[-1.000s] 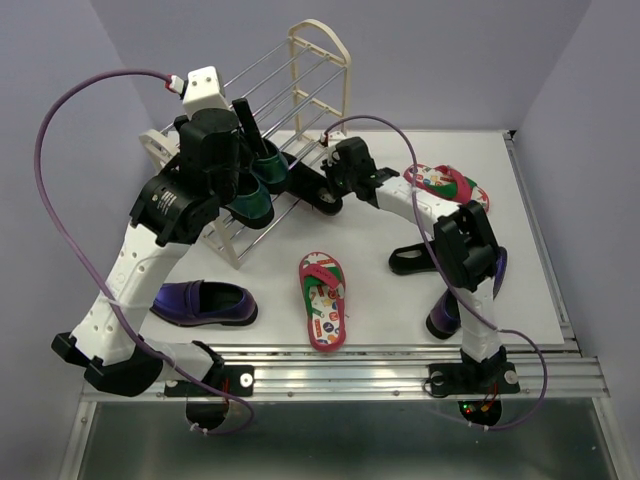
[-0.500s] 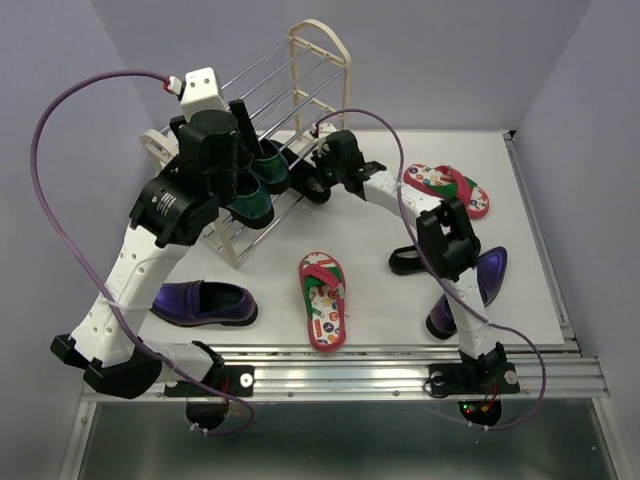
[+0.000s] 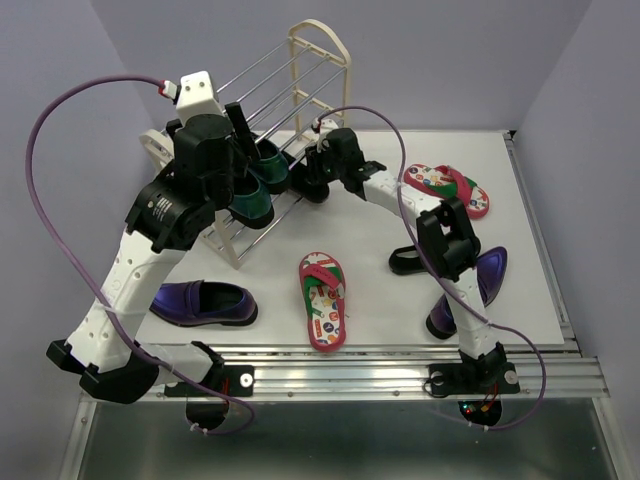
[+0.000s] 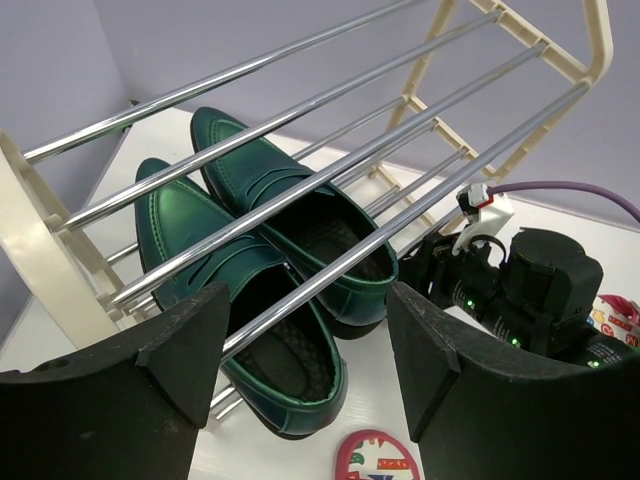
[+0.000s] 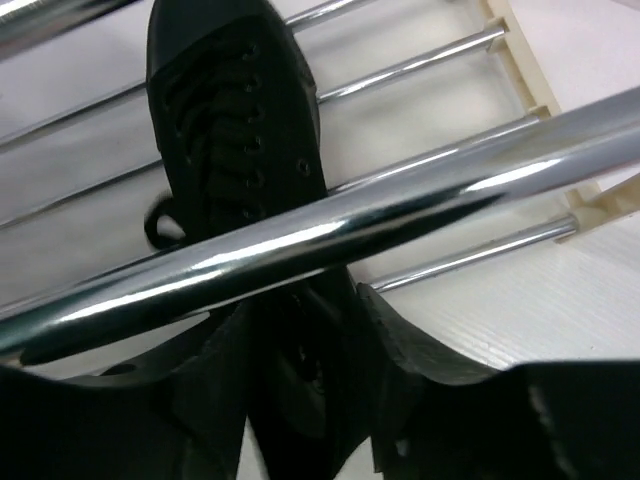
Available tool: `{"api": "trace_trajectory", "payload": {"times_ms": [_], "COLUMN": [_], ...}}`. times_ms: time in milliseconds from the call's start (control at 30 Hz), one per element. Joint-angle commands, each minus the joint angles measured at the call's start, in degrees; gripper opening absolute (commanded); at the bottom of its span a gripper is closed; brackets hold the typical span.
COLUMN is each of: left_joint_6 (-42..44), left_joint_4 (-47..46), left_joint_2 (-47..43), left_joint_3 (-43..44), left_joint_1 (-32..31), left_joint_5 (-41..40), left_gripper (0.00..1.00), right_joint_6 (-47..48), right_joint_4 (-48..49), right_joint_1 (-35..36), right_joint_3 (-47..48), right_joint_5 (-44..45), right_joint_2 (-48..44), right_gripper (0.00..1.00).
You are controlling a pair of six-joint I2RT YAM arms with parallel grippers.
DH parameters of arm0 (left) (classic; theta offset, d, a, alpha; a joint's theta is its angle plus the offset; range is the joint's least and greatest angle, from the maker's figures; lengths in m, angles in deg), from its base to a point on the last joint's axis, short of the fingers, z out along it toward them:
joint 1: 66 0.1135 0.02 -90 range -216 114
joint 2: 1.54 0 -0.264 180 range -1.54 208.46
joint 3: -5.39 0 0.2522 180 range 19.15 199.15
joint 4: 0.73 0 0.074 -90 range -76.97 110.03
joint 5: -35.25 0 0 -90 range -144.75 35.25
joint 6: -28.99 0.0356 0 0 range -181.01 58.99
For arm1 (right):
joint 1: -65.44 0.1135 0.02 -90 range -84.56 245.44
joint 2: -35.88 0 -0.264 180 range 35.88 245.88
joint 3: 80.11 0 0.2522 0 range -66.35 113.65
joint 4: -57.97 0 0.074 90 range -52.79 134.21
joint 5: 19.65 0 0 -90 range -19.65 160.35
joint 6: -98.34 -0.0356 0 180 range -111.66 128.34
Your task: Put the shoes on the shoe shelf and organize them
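Straddling the black shoe (image 5: 235, 130) on the shoe shelf (image 5: 300, 245), right end effector (image 5: 300, 310) had an unreadable grip. A crooked retreat could drag it off.

Your left arm (image 3: 125, 275) and right arm (image 3: 455, 250) are built alike: white link shells with rows of small dark dots, joined by bulky black joint housings. On each, a thin purple cable (image 3: 29, 165) loops up to the wrist, where the left carries a white block (image 3: 195, 95). Your left claw (image 4: 308, 335) has broad, matte black, wedge-shaped fingers (image 4: 140, 390). Small green and red lights glow at the right base (image 3: 470, 407).
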Motion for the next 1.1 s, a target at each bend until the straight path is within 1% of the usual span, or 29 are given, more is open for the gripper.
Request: {"api": "trace_trajectory", "payload": {"times_ms": [0, 33, 100, 200, 233, 267, 367, 400, 433, 467, 500, 533, 567, 600, 633, 667, 733, 767, 800, 833, 867, 900, 933, 1033, 1067], "left_joint_6": [-0.5, -0.6, -0.7, -0.8, -0.8, -0.9, -1.1, -1.2, -1.3, -1.2, -1.2, -1.2, -1.3, -1.3, -1.3, -1.4, -1.2, -1.1, -1.1, -1.2, -1.2, -1.1, -1.0, -0.8, -0.8], "left_joint_4": [-2.9, -2.9, -3.7, -4.8, -4.9, -5.0, -5.3, -5.4, -6.1, -6.4, -6.6, -6.9, -7.0, -7.0, -7.0, -7.4, -7.7, -7.8, -7.9, -8.3, -8.8, -9.3, -10.3, -11.0, -11.0], "left_joint_2": [-1.5, -1.5, -1.8, -2.0, -2.0, -1.9, -1.9, -2.2, -2.4, -2.4, -2.6, -2.6, -2.6, -2.5, -2.5, -2.5, -2.8, -2.9, -3.1, -3.4, -3.7, -4.2, -4.4, -4.6, -4.4], "left_joint_3": [-0.4, -0.5, -1.4, -2.2, -2.4, -2.5, -3.2, -3.5, -4.2, -4.6, -4.8, -5.0, -5.2, -5.3, -5.3, -5.4, -5.7, -6.0, -6.2, -6.4, -7.2, -7.7, -8.4, -8.8, -8.6], "left_joint_1": [0.3, 0.3, 0.3, 0.2, 0.2, 0.3, 0.2, 0.3, 0.3, 0.3, 0.3, 0.3, 0.2, 0.2, 0.2, 0.3, 0.3, 0.3, 0.3, 0.3, 0.3, 0.3, 0.4, 0.3, 0.3], "left_joint_5": [-0.1, 0.1, 0.5, 1.2, 1.3, 1.5, 1.6, 1.7, 1.9, 2.1, 2.6, 2.7, 2.7, 2.9, 3.0, 3.1, 3.1, 3.3, 3.1, 3.2, 3.0, 3.1, 3.4, 3.7, 4.0], "left_gripper": [0.74, 0.74, 0.74, 0.74, 0.74, 0.74, 0.74, 0.73, 0.73, 0.73, 0.73, 0.73, 0.73, 0.73, 0.73, 0.73, 0.73, 0.73, 0.73, 0.73, 0.73, 0.73, 0.73, 0.73, 0.73], "right_joint_6": [-2.5, -2.8, -3.1, -3.6, -4.0, -4.3, -5.1, -5.2, -5.8, -6.2, -7.2, -7.8, -8.6, -9.5, -11.7, -13.2, -18.0, -20.0, -23.7, -25.6, -27.7, -31.5, -33.6, -41.2, -46.2], "right_joint_4": [6.7, 6.7, 6.7, 6.7, 6.7, 6.7, 6.7, 6.7, 6.7, 6.7, 6.7, 6.7, 6.7, 6.1, 5.3, 2.8, -0.6, -5.9, -9.1, -11.7, -16.9, -19.4, -24.7, -31.8, -35.1], "right_joint_1": [0.4, 0.4, 0.4, 0.4, 0.4, 0.4, 0.4, 0.4, 0.4, 0.4, 0.4, 0.4, 0.4, 0.4, 0.4, 0.4, 0.4, 0.4, 0.4, 0.4, 0.4, 0.4, 0.4, 0.4, 0.4], "right_joint_3": [-0.1, -1.0, -3.6, -6.7, -9.3, -10.7, -17.4, -19.6, -24.4, -26.8, -29.1, -31.4, -33.7, -37.7, -39.5, -41.1, -45.1, -45.7, -46.3, -46.7, -47.2, -47.7, -48.4, -49.4, -50.8], "right_joint_5": [-1.3, -1.2, -0.8, 0.2, 0.4, 0.9, 0.8, 1.2, 1.9, 2.7, 4.6, 6.5, 7.6, 10.4, 11.5, 16.1, 21.2, 23.7, 27.9, 29.5, 33.3, 34.8, 38.0, 41.7, 42.5], "right_joint_2": [-4.0, -4.7, -7.3, -10.1, -11.2, -13.4, -19.1, -20.9, -24.7, -26.5, -28.5, -30.3, -32.3, -36.0, -37.9, -39.6, -44.7, -46.3, -49.3, -50.8, -52.2, -53.4, -55.3, -56.3, -56.5], "right_gripper": [0.51, 0.53, 0.61, 0.67, 0.69, 0.74, 0.76, 0.78, 0.85, 0.89, 0.97, 0.97, 1.00, 1.00, 1.00, 1.00, 1.00, 1.00, 1.00, 1.00, 1.00, 1.00, 1.00, 1.00, 1.00]}}
